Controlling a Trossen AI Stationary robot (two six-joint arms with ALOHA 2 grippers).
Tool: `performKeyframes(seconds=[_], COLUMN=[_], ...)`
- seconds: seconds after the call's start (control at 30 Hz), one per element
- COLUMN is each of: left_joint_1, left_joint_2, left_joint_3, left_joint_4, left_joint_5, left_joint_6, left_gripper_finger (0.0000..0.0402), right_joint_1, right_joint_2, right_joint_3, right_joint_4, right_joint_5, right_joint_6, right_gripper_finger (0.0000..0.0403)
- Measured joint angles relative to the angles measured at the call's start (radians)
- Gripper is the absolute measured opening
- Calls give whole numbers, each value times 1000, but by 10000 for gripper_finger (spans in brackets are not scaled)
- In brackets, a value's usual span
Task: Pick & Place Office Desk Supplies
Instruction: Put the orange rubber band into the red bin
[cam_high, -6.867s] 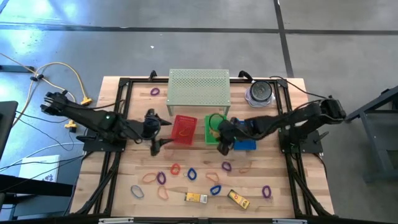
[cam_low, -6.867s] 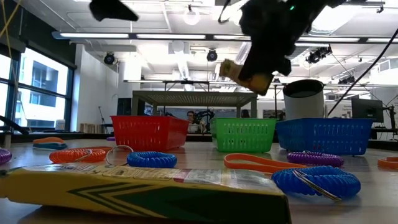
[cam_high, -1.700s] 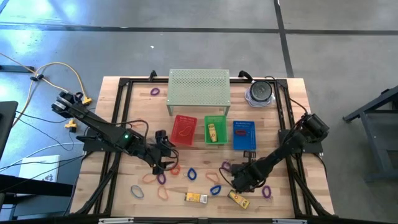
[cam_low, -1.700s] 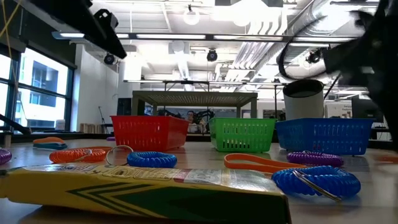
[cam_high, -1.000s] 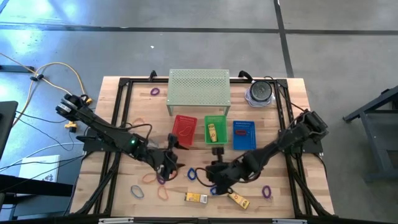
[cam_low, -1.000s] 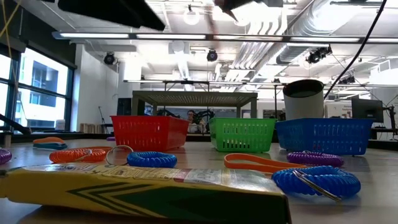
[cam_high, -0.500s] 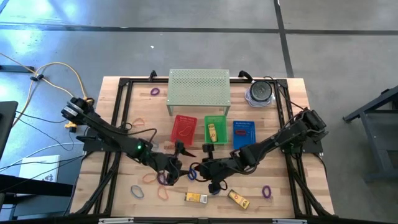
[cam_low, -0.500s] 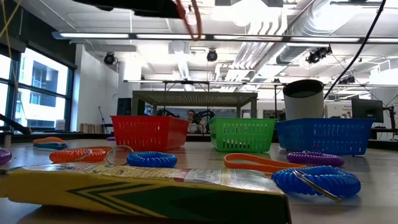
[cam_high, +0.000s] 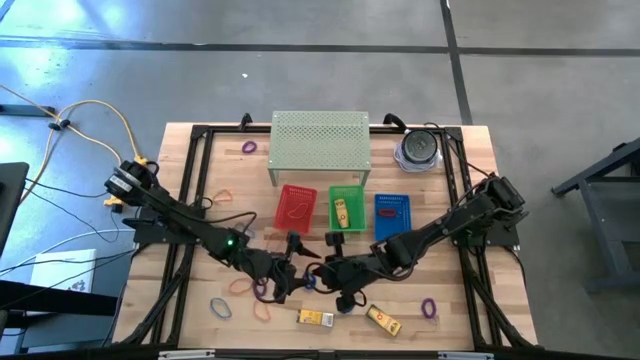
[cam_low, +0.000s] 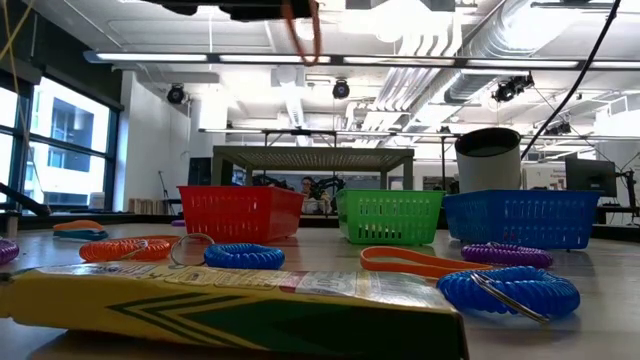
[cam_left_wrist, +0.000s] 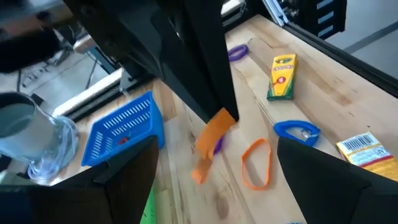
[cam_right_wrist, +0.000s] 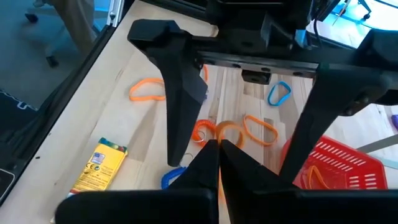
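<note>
Mid-table, both arms are meeting above the loose supplies. The right hand (cam_high: 318, 272) is pinching shut on an orange band (cam_left_wrist: 210, 142), and the band is hanging limp from the fingertips, clear of the table (cam_high: 215, 150); in the low view it is dangling high, well above everything. The left hand (cam_high: 292, 268) is standing wide open and empty, just beside the right hand, with its two fingers straddling the held band. Whether a hand-over is being set up I cannot tell. Other bands (cam_right_wrist: 147, 91) are lying scattered flat on the wood, and yellow boxes (cam_high: 315, 318) are resting near the front edge; the red basket (cam_high: 296, 207) is sitting farther back. Handling judgement: the band is looking almost weightless, soft and stretchy, so it is folding under its own weight and offering no stiff edge. The best hold is a firm pinch on a single strand, or on both strands doubled. A loose pinch is risking a slip or a snap-away. The boxes are looking light but stiff, suiting a grip across the narrow sides.
</note>
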Motion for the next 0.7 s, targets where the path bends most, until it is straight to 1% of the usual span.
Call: performKeyframes(seconds=[0.1, 0.2, 0.7], left_joint_1=[0, 0, 0], left_joint_2=[0, 0, 0], left_joint_3=[0, 0, 0], left_joint_4=[6, 4, 2], left_joint_5=[-4, -4, -4], left_joint_6=[12, 8, 15], left_gripper_finger=[297, 270, 99], right_joint_1=[0, 0, 0], right_joint_2=[0, 0, 0], right_joint_3=[0, 0, 0], right_joint_4=[0, 0, -5], right_joint_5=[0, 0, -1], right_joint_6=[0, 0, -3], right_gripper_finger=[2, 2, 2])
